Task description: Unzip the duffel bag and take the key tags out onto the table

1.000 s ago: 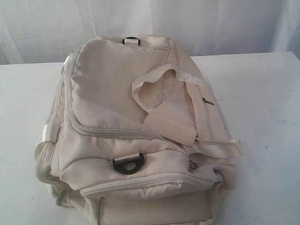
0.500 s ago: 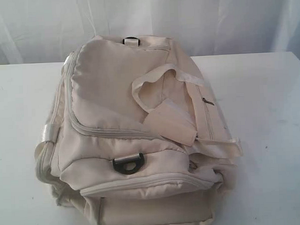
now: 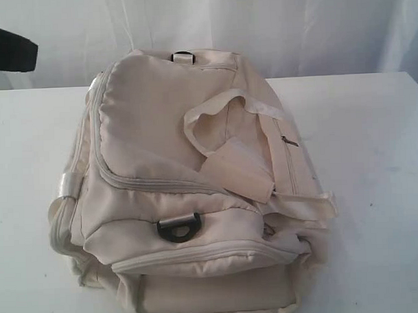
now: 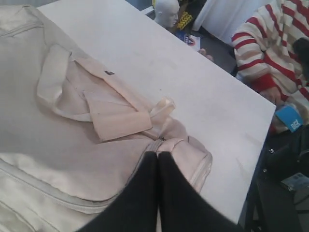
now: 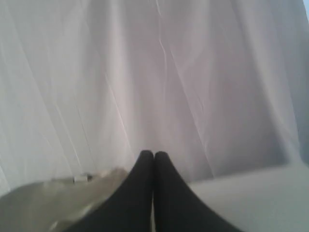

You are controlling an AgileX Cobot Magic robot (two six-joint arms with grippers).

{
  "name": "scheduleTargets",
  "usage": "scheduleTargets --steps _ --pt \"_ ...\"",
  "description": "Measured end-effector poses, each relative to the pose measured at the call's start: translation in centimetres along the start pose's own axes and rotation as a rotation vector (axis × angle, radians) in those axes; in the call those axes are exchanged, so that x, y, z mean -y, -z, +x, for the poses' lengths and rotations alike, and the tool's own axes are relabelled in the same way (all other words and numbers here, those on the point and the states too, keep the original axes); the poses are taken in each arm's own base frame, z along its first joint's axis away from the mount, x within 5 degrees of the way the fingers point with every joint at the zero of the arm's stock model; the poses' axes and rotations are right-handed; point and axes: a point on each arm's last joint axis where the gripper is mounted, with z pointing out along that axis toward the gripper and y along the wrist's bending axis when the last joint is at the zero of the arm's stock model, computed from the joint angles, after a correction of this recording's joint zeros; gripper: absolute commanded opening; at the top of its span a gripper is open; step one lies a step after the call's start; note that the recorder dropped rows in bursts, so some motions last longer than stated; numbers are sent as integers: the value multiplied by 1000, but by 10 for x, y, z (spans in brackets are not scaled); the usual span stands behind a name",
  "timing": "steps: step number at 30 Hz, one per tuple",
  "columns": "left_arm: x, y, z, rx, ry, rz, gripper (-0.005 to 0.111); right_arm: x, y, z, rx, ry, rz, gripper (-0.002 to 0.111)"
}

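Note:
The cream-white duffel bag [image 3: 176, 185] lies zipped shut in the middle of the white table [image 3: 374, 157], its strap handles [image 3: 225, 139] flopped on top and a black D-ring [image 3: 177, 228] at its near end. The key tags are hidden. A dark part of my left arm [image 3: 9, 48] shows at the exterior view's upper left edge. In the left wrist view my left gripper [image 4: 157, 154] is shut and empty, hovering above the bag [image 4: 58, 135] near a zipper end [image 4: 161, 139]. My right gripper [image 5: 153, 154] is shut and empty, aimed at the curtain, with the bag's edge [image 5: 48, 203] beside it.
A white curtain [image 3: 294, 30] hangs behind the table. Past the table's edge in the left wrist view sit a person in a red-striped top [image 4: 270, 48], a white mannequin head [image 4: 166, 12] and clutter on the floor.
A dark part of the left arm has come into the exterior view at the upper left edge. The bag has not moved.

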Motion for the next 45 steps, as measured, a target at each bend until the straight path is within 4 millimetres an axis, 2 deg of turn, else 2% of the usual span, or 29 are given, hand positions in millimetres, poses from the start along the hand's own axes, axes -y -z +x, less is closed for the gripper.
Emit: scheduleTargets --steps 4,6,9,12,15,17,19,22,26,29,37,45 --pt "-3 -15 -7 -32 -16 64 0 0 -11 -2 -290 -89 130 0" --pt "-3 -25 -10 -49 -24 101 0 -8 -26 -8 -441 -70 130 0" --pt "-2 -41 -11 -86 -37 155 0 -25 -61 -15 -678 11 39 0" --pt "-1 -55 -10 -120 -41 188 0 -50 -102 -20 -896 68 -152 0" --pt "-1 -64 -8 -144 -38 214 0 -68 -141 -12 -1124 102 -368 0" --pt "-1 -66 -7 -154 -39 220 0 -73 -168 -2 -1234 107 -466 1" --pt "-1 -66 -6 -169 -40 229 0 -74 -194 12 -1325 110 -535 7" --pt "-1 -66 -2 -203 -50 233 0 -70 -222 34 -1415 126 -621 25" --pt "-4 -66 1 -236 -65 211 0 -65 -238 62 -1465 155 -714 51" --pt "-5 -66 2 -253 -74 199 0 -60 -245 81 -1461 204 -766 61" --pt "-6 -66 3 -260 -78 194 0 -53 -255 105 -1424 317 -782 61" --pt "-7 -66 2 -251 -78 182 0 -62 -255 131 -1461 361 -805 61"
